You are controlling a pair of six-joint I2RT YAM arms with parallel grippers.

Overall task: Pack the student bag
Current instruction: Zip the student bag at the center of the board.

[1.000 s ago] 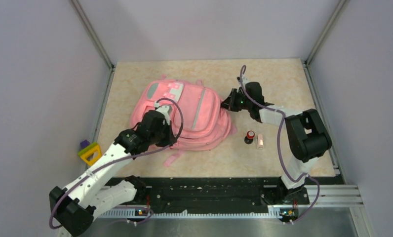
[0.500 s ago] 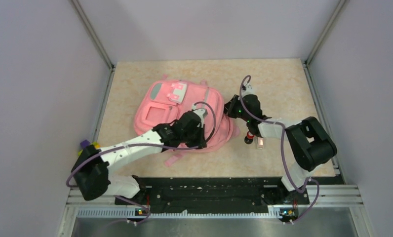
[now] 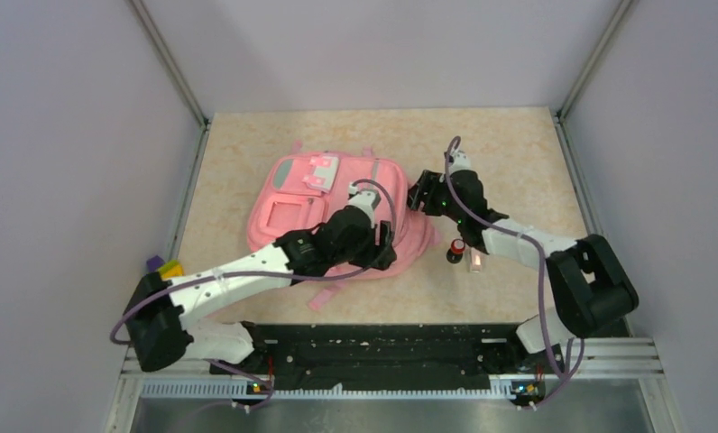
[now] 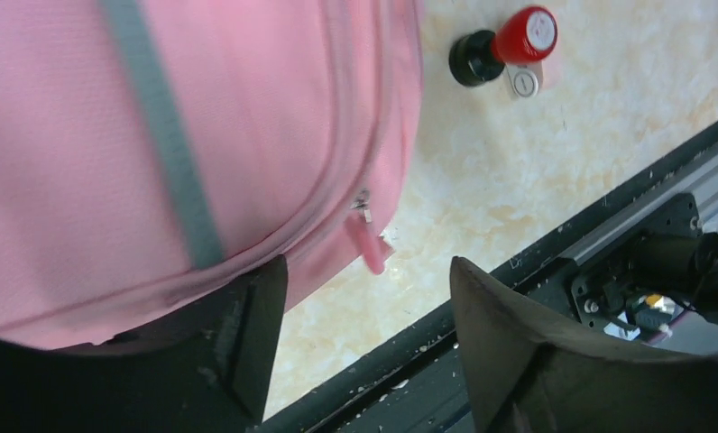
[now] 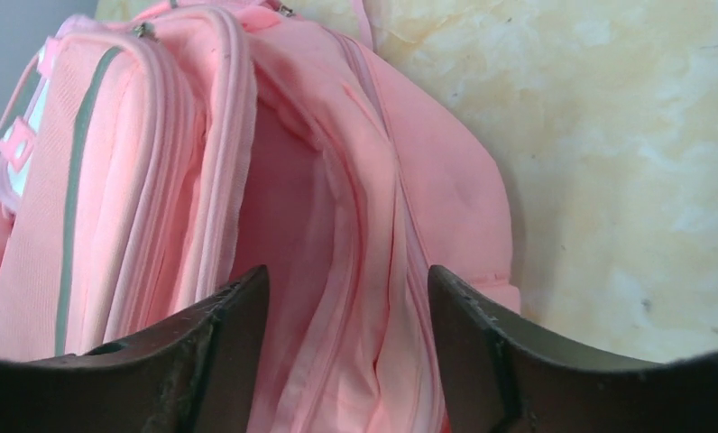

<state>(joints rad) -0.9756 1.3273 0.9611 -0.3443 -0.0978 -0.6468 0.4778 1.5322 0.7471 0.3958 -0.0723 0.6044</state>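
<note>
The left pincer (image 3: 384, 245) stands spread, its two dark fingers (image 4: 247, 343) well apart and pinching nothing. It hangs at the 5 o'clock edge of the large soft pink fabric backpack with grey-green stripes (image 3: 306, 203). In the left wrist view one finger overlaps the bag's fabric, and a small pink zipper pull (image 4: 367, 239) hangs off the seam in the gap between the fingers. Whether the finger touches the cloth cannot be told.

The right pincer (image 3: 418, 193) is also spread and holds nothing. It sits at the backpack's 3 o'clock side, and its wrist view looks between the fingers (image 5: 220, 361) into the gaping folds of the bag's open mouth.

The backpack lies flat on the marbled beige table (image 3: 518, 153), left of centre, with its white-pink patch (image 3: 321, 169) toward 12 o'clock. Any marks on the patch are too small to read.

At 4 o'clock from the bag lies a small black object with a red cap (image 4: 504, 45), with a small whitish piece (image 4: 524, 83) beside it. The cap's pale label and the round mark on the whitish piece cannot be read.
</note>
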